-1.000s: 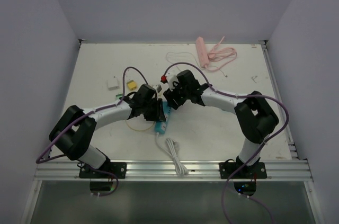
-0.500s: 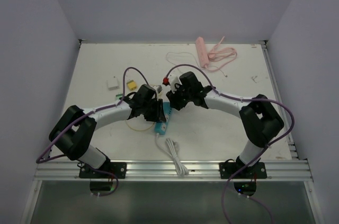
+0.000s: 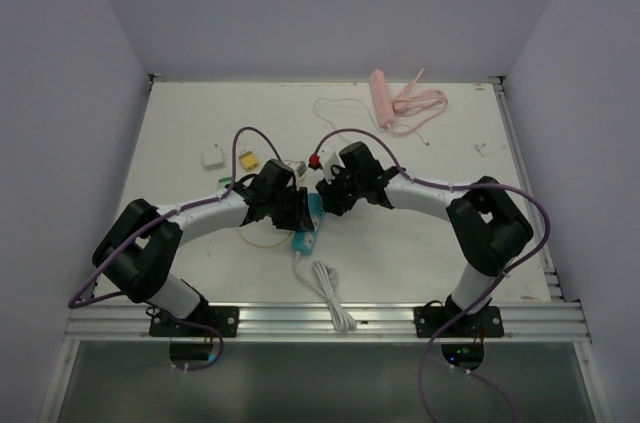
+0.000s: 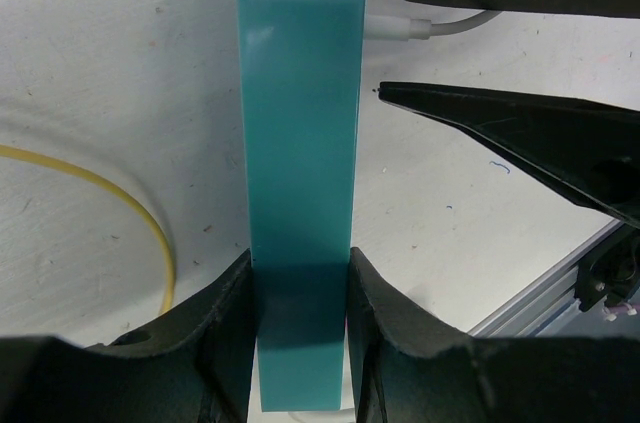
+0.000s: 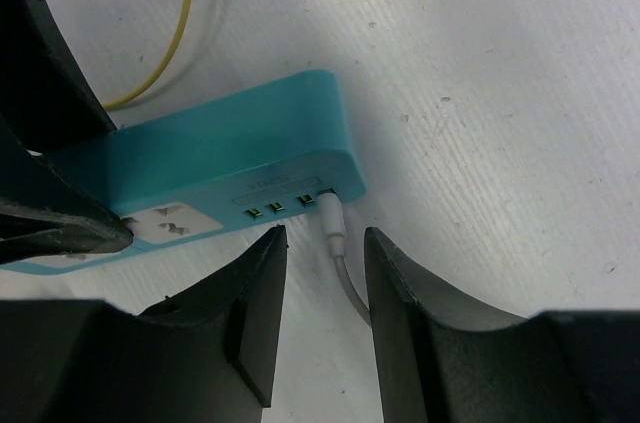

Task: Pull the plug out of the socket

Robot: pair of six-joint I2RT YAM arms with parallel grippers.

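Observation:
The socket is a teal power strip (image 3: 312, 215) lying mid-table, and my left gripper (image 4: 300, 288) is shut on one end of it (image 4: 300, 143). A white plug (image 5: 332, 218) sits in the end port of the strip's side (image 5: 220, 168), its grey-white cable trailing toward the camera. My right gripper (image 5: 325, 235) straddles that plug, open, with a thin gap showing on each side of it. In the left wrist view the plug (image 4: 400, 28) shows between the right arm's two black fingers (image 4: 520, 123). From above, both grippers (image 3: 296, 211) (image 3: 326, 201) meet over the strip.
A white cable (image 3: 325, 285) coils toward the near rail. A yellow cord (image 3: 255, 239) loops left of the strip. A pink power strip with its cord (image 3: 381, 98) lies at the back; a white adapter (image 3: 212, 156) and small yellow piece (image 3: 247, 160) sit back left.
The right gripper has come down and in toward the strip and its jaws have narrowed around the plug. The left gripper has kept its hold without moving.

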